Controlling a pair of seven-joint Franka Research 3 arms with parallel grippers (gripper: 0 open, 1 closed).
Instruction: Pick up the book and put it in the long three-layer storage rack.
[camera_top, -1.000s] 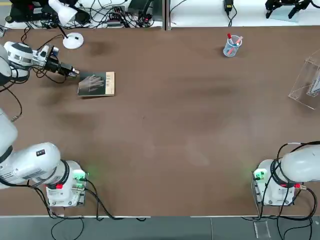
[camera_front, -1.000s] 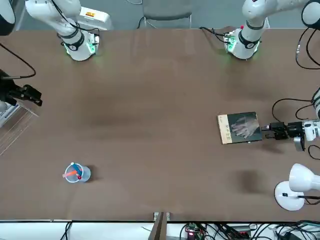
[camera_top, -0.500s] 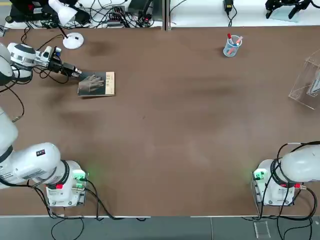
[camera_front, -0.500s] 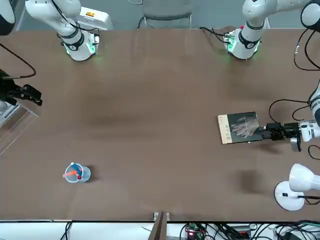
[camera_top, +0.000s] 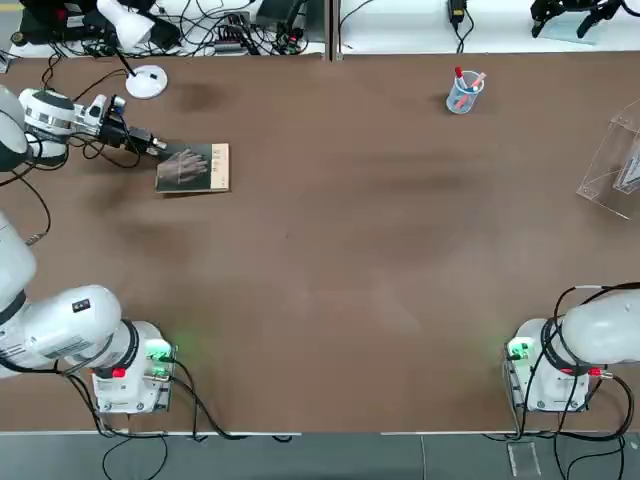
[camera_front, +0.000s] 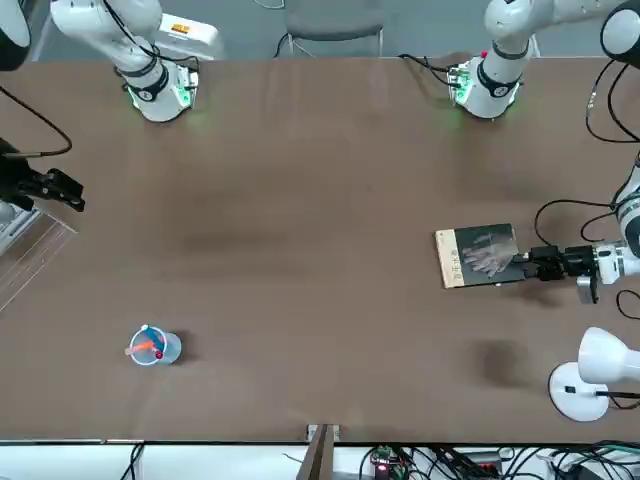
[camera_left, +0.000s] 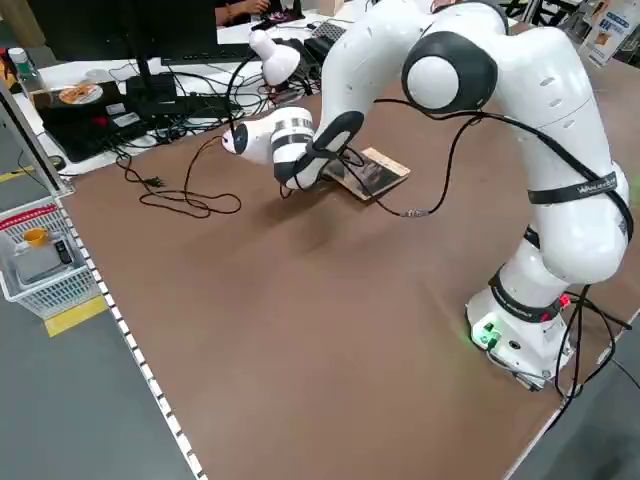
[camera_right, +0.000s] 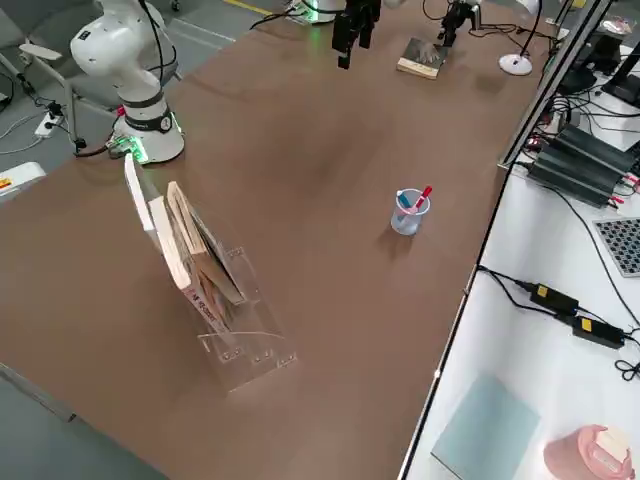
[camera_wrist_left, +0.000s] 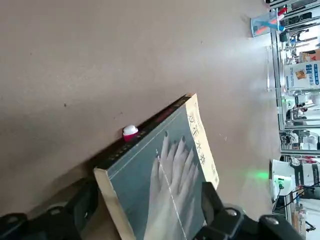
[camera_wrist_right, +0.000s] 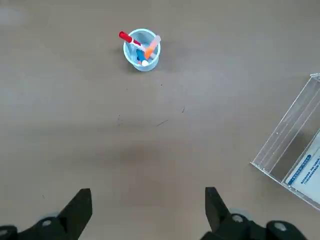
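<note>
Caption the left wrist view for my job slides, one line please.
Left gripper, fingers open on either side of the book with its pale hand picture.

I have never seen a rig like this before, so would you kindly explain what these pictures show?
This is a pair of robot arms, each with a two-finger gripper. One picture looks down from above, one faces the robot across the table, two look in from its sides, and two come from cameras on the wrists.

On the table lie a book with a hand on its cover, a small cup of pens, a white lamp and a clear rack, already holding some books.

The left gripper is open at the book, one finger on each side, apparently not gripping it. The right gripper is open too, above the table near the rack, holding nothing.
</note>
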